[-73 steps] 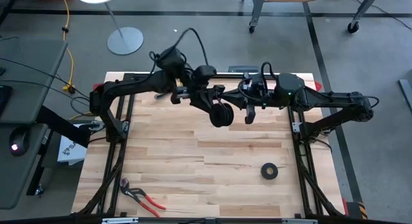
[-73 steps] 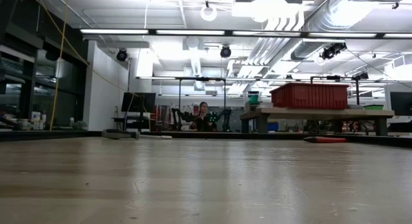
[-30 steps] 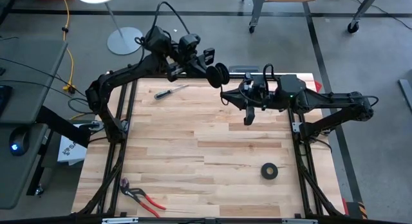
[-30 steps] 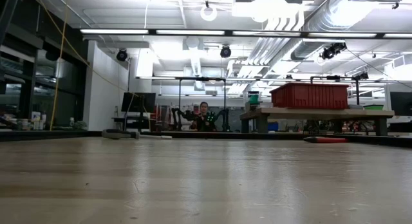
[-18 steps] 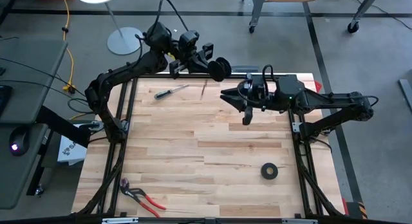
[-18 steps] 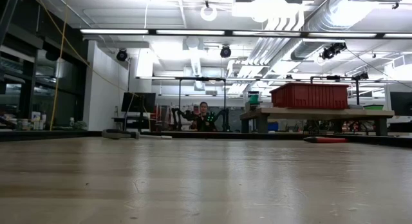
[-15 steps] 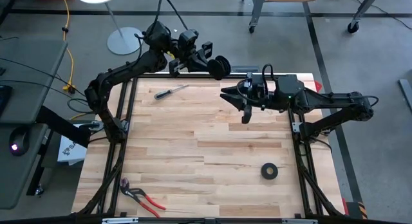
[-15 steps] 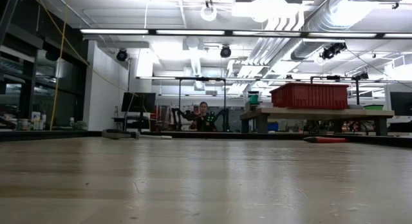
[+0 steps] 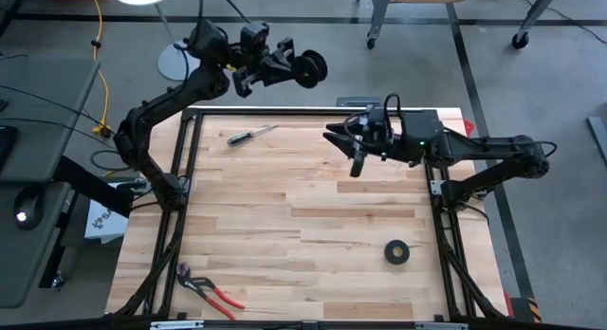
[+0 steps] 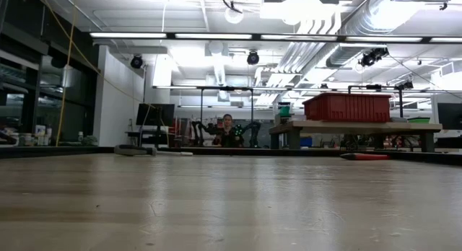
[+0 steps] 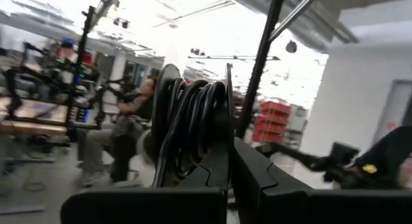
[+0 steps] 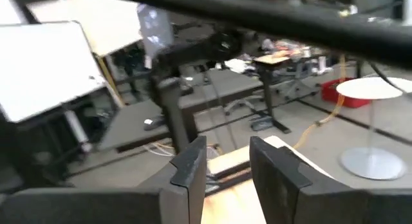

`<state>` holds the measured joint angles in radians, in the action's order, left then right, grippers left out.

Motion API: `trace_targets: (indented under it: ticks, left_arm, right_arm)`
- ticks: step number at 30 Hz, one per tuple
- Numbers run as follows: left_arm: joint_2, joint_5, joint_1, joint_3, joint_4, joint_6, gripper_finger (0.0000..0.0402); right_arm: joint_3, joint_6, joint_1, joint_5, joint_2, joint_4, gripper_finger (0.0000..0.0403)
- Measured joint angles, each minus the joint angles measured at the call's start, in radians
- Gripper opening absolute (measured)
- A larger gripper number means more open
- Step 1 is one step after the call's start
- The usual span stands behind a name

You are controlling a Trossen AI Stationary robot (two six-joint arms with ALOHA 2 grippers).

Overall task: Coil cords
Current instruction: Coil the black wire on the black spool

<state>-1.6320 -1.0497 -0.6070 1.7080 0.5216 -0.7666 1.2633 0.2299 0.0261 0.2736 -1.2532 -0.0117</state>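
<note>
The left gripper point(image 9: 302, 68) is raised beyond the far edge of the table point(image 9: 303, 226), over the floor, its fingers clamped on the cords point(image 9: 311, 68). From above the cords show as a tight, thick black ring at the fingertips. In the left wrist view the cords point(image 11: 190, 124) are a bundle of glossy black loops stacked side by side, standing upright between the two fingers and pinched at their lower part.

A screwdriver point(image 9: 250, 136) lies on the table near the far edge.

The right gripper point(image 9: 343, 147) hovers over the far middle of the table, holding nothing; the right wrist view shows its fingers point(image 12: 192, 166) parted by a narrow gap.

A black tape roll point(image 9: 396, 252) lies toward the near right.
</note>
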Motion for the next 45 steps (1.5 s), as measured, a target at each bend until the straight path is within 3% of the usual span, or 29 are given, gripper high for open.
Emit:
trace_targets:
  ticks: [12, 25, 32, 45]
  left_arm:
    - [0.056, 0.08, 0.143, 0.0, -0.003, -0.027, 0.0]
    - [0.057, 0.19, 0.236, 0.0, -0.087, 0.046, 0.0]
    - [0.056, 0.219, 0.279, 0.0, -0.112, 0.081, 0.0]
    - [0.048, 0.259, 0.336, 0.0, -0.115, 0.098, 0.0]
  right_arm:
    - [0.0, -0.284, 0.001, 0.115, -0.163, -0.243, 0.0108]
    - [0.0, -0.304, 0.019, 0.161, -0.191, -0.409, 0.0108]
    - [0.0, -0.318, 0.007, 0.244, -0.192, -0.378, 0.0108]
    - [0.0, -0.287, -0.008, 0.193, -0.192, -0.307, 0.0108]
